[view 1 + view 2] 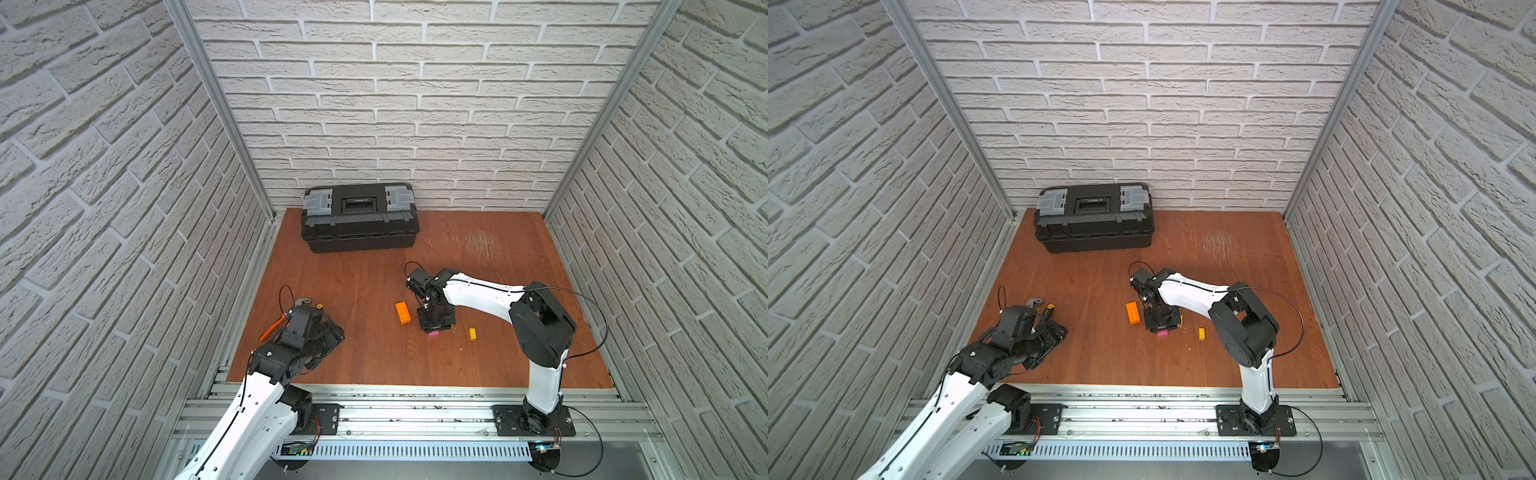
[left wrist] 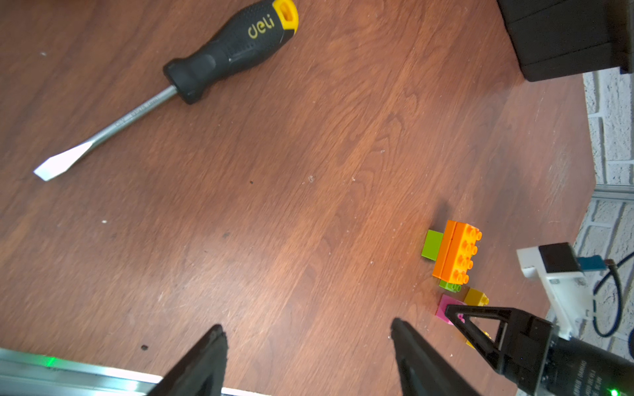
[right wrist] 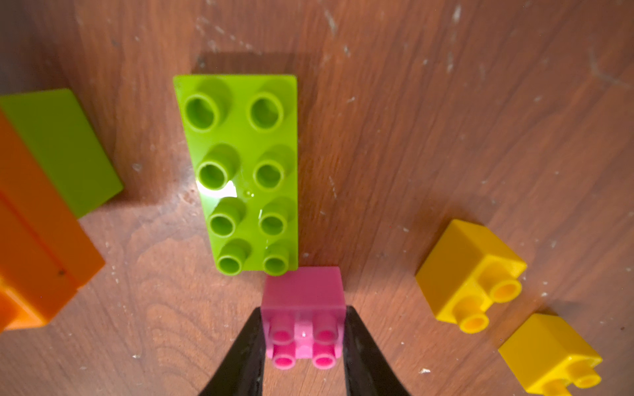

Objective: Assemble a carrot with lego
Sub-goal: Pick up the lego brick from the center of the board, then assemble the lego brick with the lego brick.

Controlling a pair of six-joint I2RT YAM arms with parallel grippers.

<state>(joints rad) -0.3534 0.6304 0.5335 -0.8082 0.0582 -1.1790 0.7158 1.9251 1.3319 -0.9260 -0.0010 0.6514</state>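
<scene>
The carrot clump point(image 1: 402, 311) lies on its side: two long orange bricks point(image 3: 34, 240) joined, with a short lime-green brick point(image 3: 61, 144) against them. A long lime-green brick point(image 3: 240, 171) lies studs up beside it. My right gripper point(image 3: 303, 339) points down at the table and is shut on the pink brick point(image 3: 303, 298), one finger on each side; the brick rests on the wood, touching the long green brick's end. Two yellow bricks point(image 3: 470, 274) point(image 3: 549, 353) lie close by. My left gripper point(image 2: 307, 325) hovers open over bare wood at the left.
A black toolbox point(image 1: 359, 218) stands at the back wall. A black-and-yellow screwdriver point(image 2: 226, 51) and orange-handled pliers point(image 1: 274, 328) lie by the left arm. Brick-patterned walls close in three sides; a metal rail point(image 1: 415, 399) runs along the front edge.
</scene>
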